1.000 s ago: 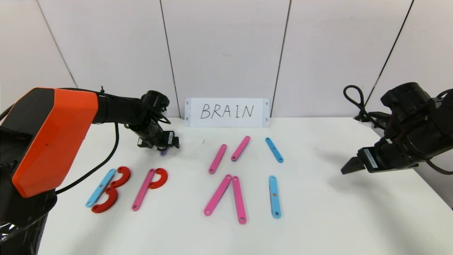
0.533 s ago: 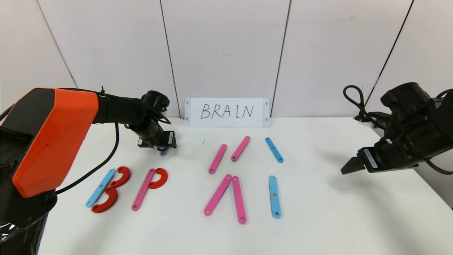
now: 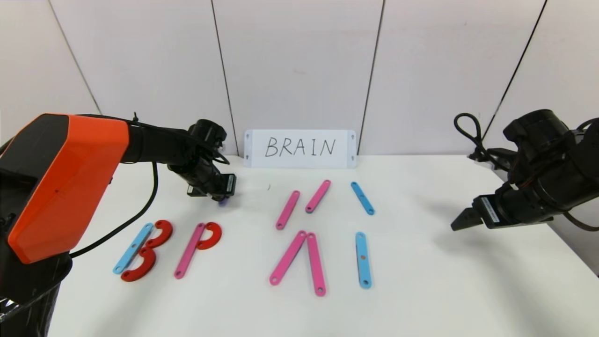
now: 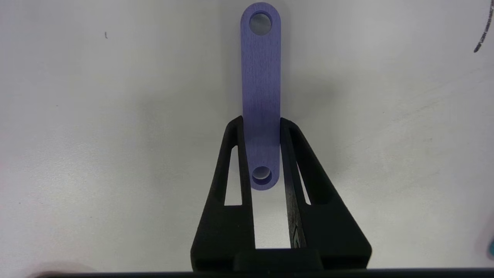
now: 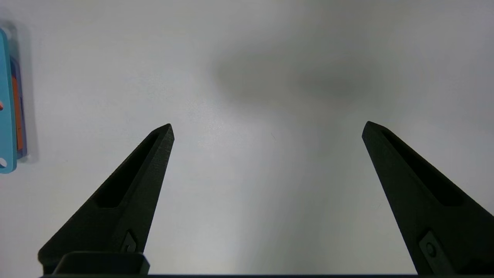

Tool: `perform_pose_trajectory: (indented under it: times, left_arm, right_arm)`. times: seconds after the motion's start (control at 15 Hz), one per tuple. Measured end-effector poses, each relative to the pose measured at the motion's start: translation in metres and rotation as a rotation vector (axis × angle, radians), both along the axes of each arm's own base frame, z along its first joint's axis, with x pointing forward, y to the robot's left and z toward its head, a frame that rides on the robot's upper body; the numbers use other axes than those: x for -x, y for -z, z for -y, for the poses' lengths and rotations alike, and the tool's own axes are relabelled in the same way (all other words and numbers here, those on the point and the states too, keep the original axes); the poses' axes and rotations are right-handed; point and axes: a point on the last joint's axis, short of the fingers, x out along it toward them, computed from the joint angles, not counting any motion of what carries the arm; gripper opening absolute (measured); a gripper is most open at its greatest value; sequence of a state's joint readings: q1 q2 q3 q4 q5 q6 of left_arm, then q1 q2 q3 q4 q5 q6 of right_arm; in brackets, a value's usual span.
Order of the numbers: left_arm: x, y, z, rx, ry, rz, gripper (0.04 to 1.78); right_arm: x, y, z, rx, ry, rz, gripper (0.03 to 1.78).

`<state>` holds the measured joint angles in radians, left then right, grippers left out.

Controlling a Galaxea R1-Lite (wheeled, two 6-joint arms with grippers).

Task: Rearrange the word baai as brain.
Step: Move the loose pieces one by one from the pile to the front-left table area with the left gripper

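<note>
Left hand at the far-left part of the bench, above the P shape. It is clamped on a purple bar; the wrist view shows both fingers pressed on the bar's long edges near one end hole, the rest of the bar sticking out ahead. Only a purple tip shows under the hand in the head view; cannot tell whether it is lifted or touching the bench.

Right hand hangs spread wide and empty over the right side of the bench, well apart from the pieces. Parked.

The word so far: B from a blue bar and two red arcs; next a pink bar with one red arc, reading P. Further right, two pink bars form an A without a crossbar, then a blue I. Three loose bars lie behind these. Card reading BRAIN stands at the wall.

Judgement: the purple bar likely serves as the slanted leg that turns P into R.

- Carry it low; the grip is off-centre, so the free end may droop or swing.
- Lay the near end just under the red arc, touching the pink bar, angled outward.
- Come in from the open side; avoid nudging arc or stem.
- Set it flat before releasing, then lift straight up.
</note>
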<state>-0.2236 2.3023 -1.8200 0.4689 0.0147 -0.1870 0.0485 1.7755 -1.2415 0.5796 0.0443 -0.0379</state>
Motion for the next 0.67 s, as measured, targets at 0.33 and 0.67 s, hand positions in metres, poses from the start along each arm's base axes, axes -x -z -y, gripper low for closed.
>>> perform_pose_trajectory:
  times: [0.33,0.67]
  left_arm:
    - [0.000,-0.006,0.000,0.011,-0.005,0.021,0.27]
    - [0.015,-0.037,-0.001,0.061,-0.049,0.063,0.27]
  right_arm:
    - [0.000,0.000,0.000,0.000,0.000,0.003,1.71]
    - [0.000,0.000,0.000,0.000,0.000,0.002,1.71]
